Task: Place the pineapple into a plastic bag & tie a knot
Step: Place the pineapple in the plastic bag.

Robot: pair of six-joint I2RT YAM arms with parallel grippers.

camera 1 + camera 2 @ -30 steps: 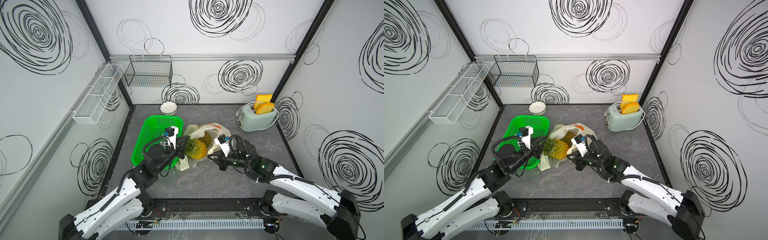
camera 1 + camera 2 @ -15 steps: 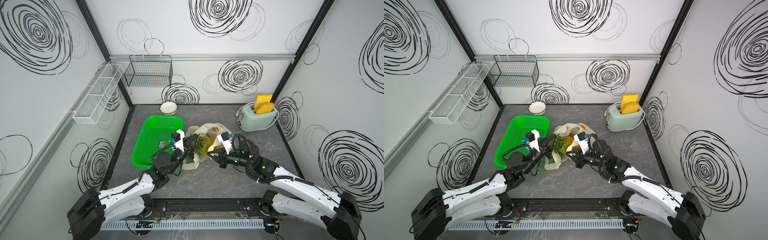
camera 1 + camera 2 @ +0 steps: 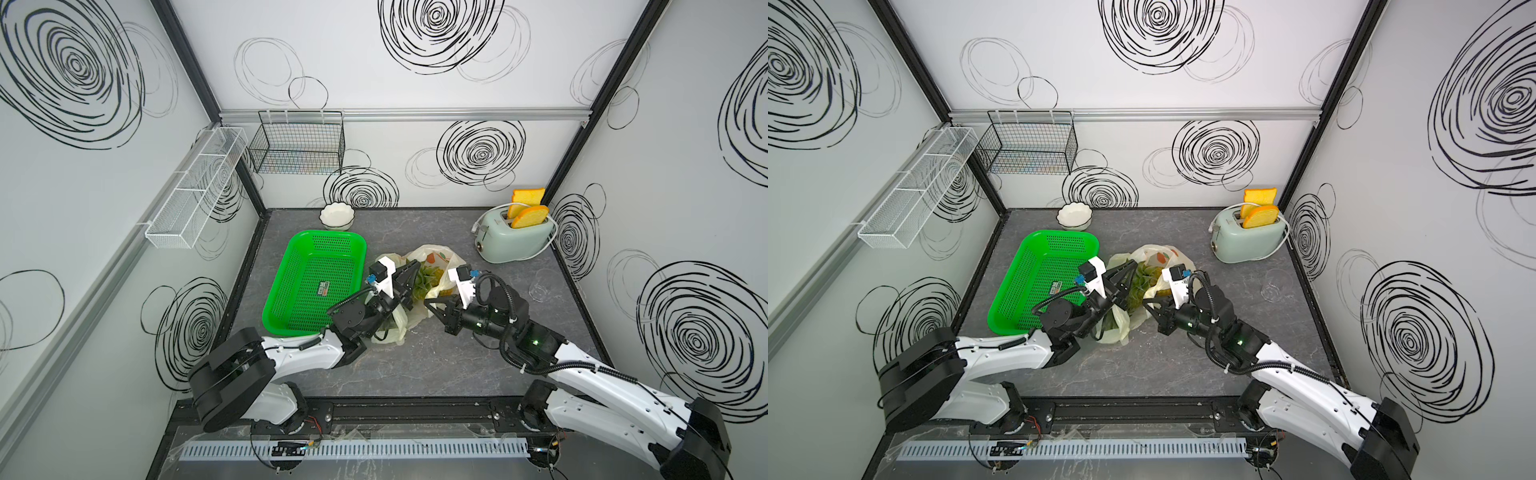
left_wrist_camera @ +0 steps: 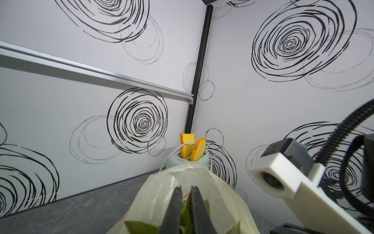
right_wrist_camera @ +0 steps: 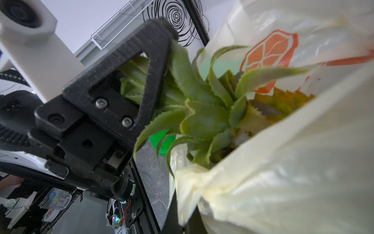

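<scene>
While the left gripper point(image 3: 413, 266) clamps the crown of the pineapple point(image 3: 424, 277), the right gripper point(image 3: 431, 304) pinches the rim of the plastic bag point(image 3: 432, 253), pineapple body inside.
Green basket point(image 3: 299, 257) just left of the bag; toaster point(image 3: 515, 245) apart at the right wall; open grey tabletop point(image 3: 415, 365) in front.

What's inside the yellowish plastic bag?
A pineapple: its green leaves poke out of the plastic bag's mouth, and some yellow skin shows. The rest of the fruit is hidden by the plastic.

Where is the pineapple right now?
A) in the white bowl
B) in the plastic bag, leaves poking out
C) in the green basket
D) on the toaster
B: the pineapple sits inside the plastic bag, with its green leaves sticking out of the open mouth.
</scene>
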